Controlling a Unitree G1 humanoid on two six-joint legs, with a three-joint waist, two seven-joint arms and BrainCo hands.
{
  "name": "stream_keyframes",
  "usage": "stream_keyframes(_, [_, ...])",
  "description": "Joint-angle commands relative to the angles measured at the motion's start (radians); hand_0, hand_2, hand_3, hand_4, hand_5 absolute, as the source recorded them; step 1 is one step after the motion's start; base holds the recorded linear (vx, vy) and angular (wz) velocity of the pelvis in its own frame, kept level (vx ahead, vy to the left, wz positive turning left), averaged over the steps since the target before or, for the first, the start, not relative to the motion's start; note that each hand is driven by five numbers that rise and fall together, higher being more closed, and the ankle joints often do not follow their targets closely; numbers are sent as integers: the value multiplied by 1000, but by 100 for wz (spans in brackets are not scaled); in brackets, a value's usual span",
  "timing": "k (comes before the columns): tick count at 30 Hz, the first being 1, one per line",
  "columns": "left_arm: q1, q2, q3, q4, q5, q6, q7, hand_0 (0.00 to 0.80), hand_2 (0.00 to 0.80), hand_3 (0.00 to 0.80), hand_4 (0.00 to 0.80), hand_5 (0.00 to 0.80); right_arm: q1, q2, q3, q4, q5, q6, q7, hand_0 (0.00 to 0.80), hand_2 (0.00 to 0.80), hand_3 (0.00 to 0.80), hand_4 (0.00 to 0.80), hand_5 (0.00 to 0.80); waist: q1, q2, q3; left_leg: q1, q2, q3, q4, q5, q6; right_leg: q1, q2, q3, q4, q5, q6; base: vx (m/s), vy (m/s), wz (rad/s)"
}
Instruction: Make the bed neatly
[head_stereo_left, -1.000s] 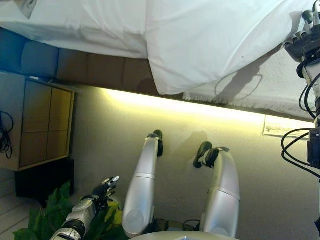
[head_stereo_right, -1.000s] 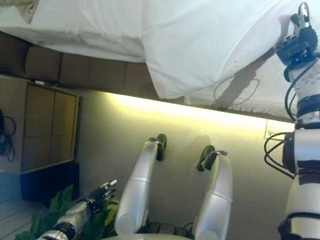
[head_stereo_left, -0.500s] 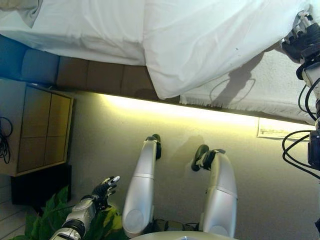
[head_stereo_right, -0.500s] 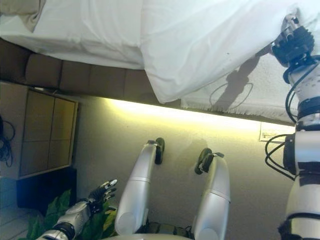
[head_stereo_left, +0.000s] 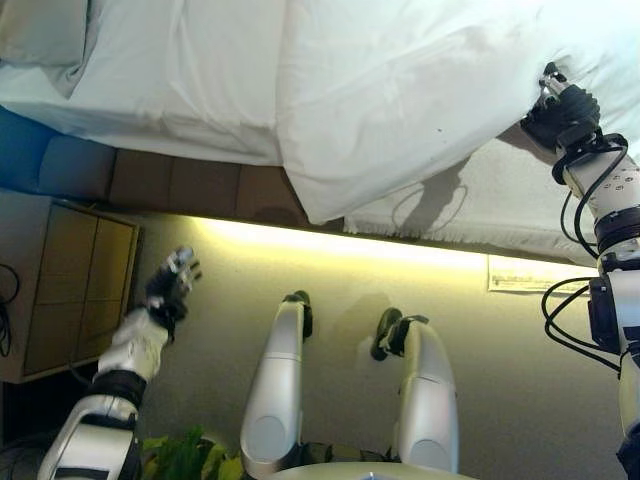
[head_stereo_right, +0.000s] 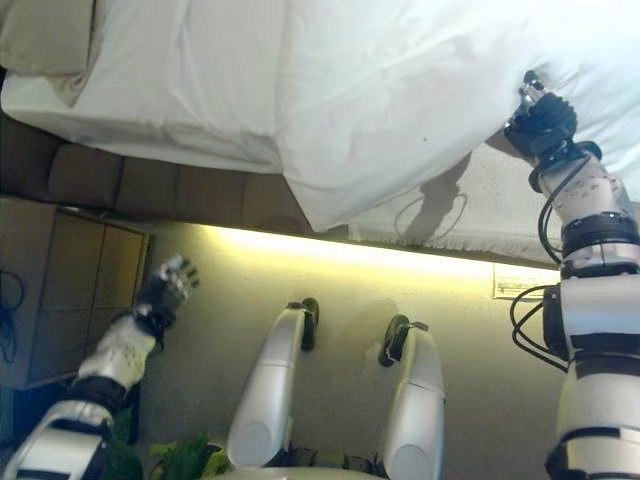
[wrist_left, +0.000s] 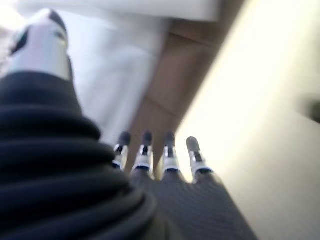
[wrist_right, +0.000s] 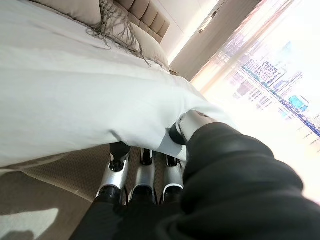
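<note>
Your largest thing is the bed (head_stereo_left: 180, 175), whose padded brown side runs across the top of the head views, with the white duvet (head_stereo_left: 400, 100) spread over it. The duvet's long edge runs along the bed side, and one corner of it hangs down over that side toward the floor, just beside the textured cover (head_stereo_left: 520, 200) that shows bare below your right hand. A pillow (head_stereo_right: 45, 35) lies at the far left end of the bed. A wooden cabinet (head_stereo_left: 60, 290) stands on the floor to the left of your left arm, and a green plant (head_stereo_left: 190, 465) sits low by that arm.

Your right hand (head_stereo_right: 540, 115) is the nearer one: it is at the duvet's edge, and the wrist view shows its thumb (wrist_right: 192, 125) above the cloth and its fingers (wrist_right: 142, 175) below, pinching the edge. Your left hand (head_stereo_left: 168, 285) hangs over the floor, well apart from the bed, fingers straight and spread, holding nothing.

The hanging corner lies to the left of your right hand, between your two hands. Nothing stands in the way; the cabinet is off to the side.
</note>
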Motion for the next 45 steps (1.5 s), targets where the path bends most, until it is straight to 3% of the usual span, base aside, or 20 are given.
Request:
stream_keyframes(1, [-99,10,-23,-24,-95,-100,64,0,0,0,0,0,51,81,-39,-106,30,-8,52,800,800,800,800,800,-6,-40,-136,75,-11,34,-161,65,24,79,12,-9,-93,22,-41,73,-35,1])
stream_keyframes(5, [-223,-41,-77,-47,-118,-115,54,0,0,0,0,0,51,127,-17,-139,42,-12,19,800,800,800,800,800,-25,-61,-145,122,-11,34,-192,59,20,121,20,-8,-132,27,-37,49,-18,-2])
stream_keyframes(9, [-268,-134,-157,-50,-183,1,1,0,0,0,0,0,40,155,9,-167,70,-27,-10,800,800,800,800,800,-42,-75,-145,156,-9,39,-221,57,20,149,25,-8,-166,38,-30,9,-13,-4])
stream_keyframes(11, [-271,-183,-189,-41,-283,109,-27,0,0,0,0,0,31,164,22,-187,89,-39,-17,800,800,800,800,800,-51,-79,-141,161,-8,43,-223,52,21,152,26,-7,-174,41,-29,-8,-13,-7])
stream_keyframes(14, [-246,-262,-227,-28,-467,177,-44,0,0,0,0,0,16,181,41,-218,121,-58,-15,800,800,800,800,800,-62,-86,-131,152,-7,45,-208,42,26,140,29,-3,-164,42,-29,-7,-3,-1])
stream_keyframes(22, [-169,-439,-267,37,-842,344,-13,0,0,0,0,0,-16,220,96,-324,221,-117,-38,800,800,800,800,800,-76,-142,-107,125,11,43,-205,36,33,103,47,-1,-157,57,-19,-34,-82,-7])
stream_keyframes(27, [-102,-560,-254,70,-859,461,-99,0,0,0,0,0,8,234,95,-391,270,-153,1,800,800,800,800,800,-81,-180,-97,124,25,43,-214,32,30,113,64,-3,-186,71,-8,-9,-113,-8])
stream_keyframes(33, [-86,-643,-264,76,-859,442,-87,0,0,0,0,0,34,260,91,-482,287,-157,33,800,800,800,800,800,-89,-201,-91,122,32,45,-203,24,25,122,70,-4,-201,78,0,5,-76,0])
stream_keyframes(42, [-109,-681,-263,89,-859,397,-167,0,0,0,0,0,101,282,99,-658,264,-166,44,800,800,800,800,800,-115,-221,-87,126,43,62,-182,11,22,126,76,-2,-195,73,2,-1,-24,-3])
stream_keyframes(45, [-113,-685,-247,75,-859,347,-214,0,0,0,0,0,136,283,96,-703,252,-151,47,800,800,800,800,800,-127,-225,-92,134,45,68,-182,9,19,133,82,4,-199,69,0,15,9,-4])
